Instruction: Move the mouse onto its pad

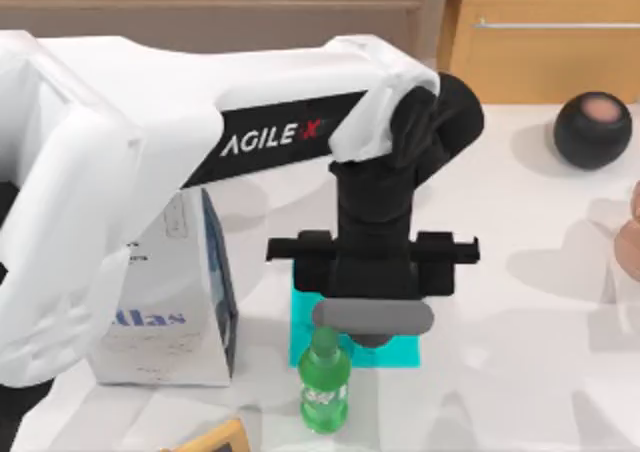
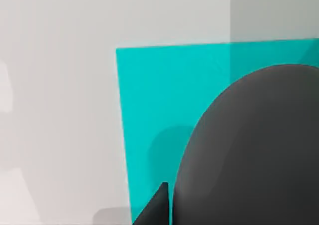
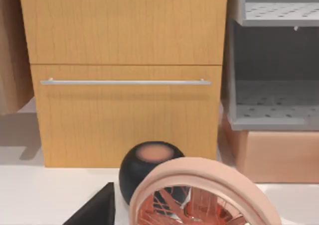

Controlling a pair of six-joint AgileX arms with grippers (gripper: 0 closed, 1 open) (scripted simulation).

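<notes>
My left claw (image 1: 372,324) hung over the pad (image 1: 300,344), just beside the green bottle (image 1: 324,382), holding the mouse (image 2: 254,150); I cannot tell its grip.

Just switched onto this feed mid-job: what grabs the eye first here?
The left arm, white and marked AGILEX, sweeps in from the top view's left, its left gripper hanging over the cyan pad near the table's middle. In the left wrist view a dark rounded mouse sits above that pad. A green bottle stands at the pad's near edge, and a white Atlas bag stands to its left.
</notes>
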